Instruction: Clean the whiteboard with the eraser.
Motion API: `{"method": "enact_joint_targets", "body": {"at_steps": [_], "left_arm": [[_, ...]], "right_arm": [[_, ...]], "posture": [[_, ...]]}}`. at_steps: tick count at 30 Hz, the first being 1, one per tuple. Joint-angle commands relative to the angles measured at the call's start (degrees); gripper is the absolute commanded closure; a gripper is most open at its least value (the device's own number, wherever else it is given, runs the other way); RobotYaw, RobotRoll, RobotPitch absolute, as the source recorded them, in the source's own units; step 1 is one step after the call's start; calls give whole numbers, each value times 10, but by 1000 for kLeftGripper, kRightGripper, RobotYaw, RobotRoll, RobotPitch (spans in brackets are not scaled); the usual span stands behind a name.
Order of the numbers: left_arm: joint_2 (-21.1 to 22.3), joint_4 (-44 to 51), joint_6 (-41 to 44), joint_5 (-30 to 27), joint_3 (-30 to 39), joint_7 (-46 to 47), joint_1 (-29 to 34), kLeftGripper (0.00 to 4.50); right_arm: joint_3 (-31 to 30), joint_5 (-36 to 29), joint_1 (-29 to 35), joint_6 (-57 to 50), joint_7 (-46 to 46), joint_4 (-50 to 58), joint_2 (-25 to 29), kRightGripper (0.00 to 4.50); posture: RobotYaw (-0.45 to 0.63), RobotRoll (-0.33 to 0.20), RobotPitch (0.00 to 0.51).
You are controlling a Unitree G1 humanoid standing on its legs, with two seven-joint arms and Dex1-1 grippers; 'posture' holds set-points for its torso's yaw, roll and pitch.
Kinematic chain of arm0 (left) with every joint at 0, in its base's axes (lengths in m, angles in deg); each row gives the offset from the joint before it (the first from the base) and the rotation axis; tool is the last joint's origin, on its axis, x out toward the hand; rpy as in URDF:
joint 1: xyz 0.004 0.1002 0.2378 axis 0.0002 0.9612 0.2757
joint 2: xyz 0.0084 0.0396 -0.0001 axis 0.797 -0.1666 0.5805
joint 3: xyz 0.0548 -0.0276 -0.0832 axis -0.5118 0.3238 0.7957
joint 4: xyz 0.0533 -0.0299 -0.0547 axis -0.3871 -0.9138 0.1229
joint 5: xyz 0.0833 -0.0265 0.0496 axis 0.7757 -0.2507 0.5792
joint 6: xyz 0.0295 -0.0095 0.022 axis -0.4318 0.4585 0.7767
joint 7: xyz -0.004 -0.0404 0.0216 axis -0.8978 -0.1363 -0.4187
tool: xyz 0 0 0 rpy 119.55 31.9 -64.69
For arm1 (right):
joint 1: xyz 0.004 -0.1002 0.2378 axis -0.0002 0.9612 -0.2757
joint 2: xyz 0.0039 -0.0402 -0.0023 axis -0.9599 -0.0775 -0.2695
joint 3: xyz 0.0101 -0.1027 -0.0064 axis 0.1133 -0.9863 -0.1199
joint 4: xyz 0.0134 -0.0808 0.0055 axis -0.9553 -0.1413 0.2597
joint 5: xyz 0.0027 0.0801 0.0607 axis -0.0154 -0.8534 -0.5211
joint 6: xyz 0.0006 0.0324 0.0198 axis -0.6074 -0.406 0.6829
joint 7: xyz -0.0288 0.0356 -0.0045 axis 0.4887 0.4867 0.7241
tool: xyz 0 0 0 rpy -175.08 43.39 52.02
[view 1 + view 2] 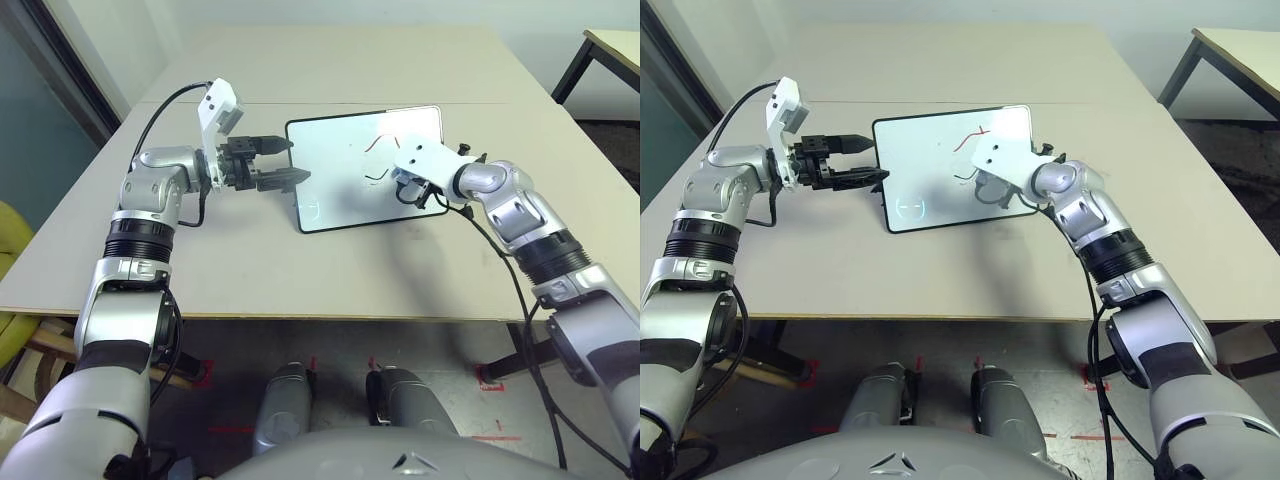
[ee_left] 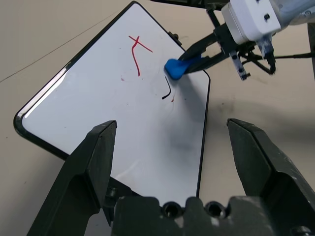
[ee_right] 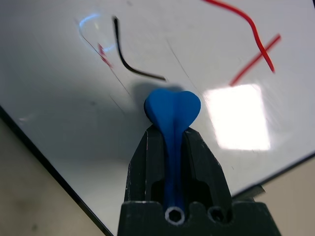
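The whiteboard (image 1: 345, 190) stands tilted on the table, black-framed. It carries a red squiggle (image 2: 137, 49) and a short black curve (image 2: 167, 91) near its far right part. My right gripper (image 3: 170, 132) is shut on the blue eraser (image 3: 172, 109). The eraser's tip presses on the board just beside the black curve (image 3: 128, 61). From the left wrist view the eraser (image 2: 178, 67) sits just above the black curve. My left gripper (image 1: 297, 162) is open at the board's left edge, with both fingertips near that edge.
The beige table (image 1: 250, 270) has free room in front of and behind the board. Its front edge runs close below my arms. A second table (image 1: 612, 45) stands at the back right, and a yellow seat (image 1: 10, 300) at the left.
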Motion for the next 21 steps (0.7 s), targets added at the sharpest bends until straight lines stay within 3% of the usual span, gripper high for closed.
{"method": "enact_joint_targets", "body": {"at_steps": [1, 15, 21], "left_arm": [[0, -3, -3, 5, -3, -3, -8, 0], [-1, -4, -3, 5, -2, -1, -10, 0], [0, -2, -2, 4, -1, -1, -9, 0]], "right_arm": [[-19, 12, -7, 6, -9, -6, -18, 4249], [-44, 35, -28, 16, -12, -15, -79, 4250], [-42, 42, -24, 21, -13, -18, -74, 4250]], "posture": [[154, 0, 33], [164, 0, 31], [165, 0, 30]]}}
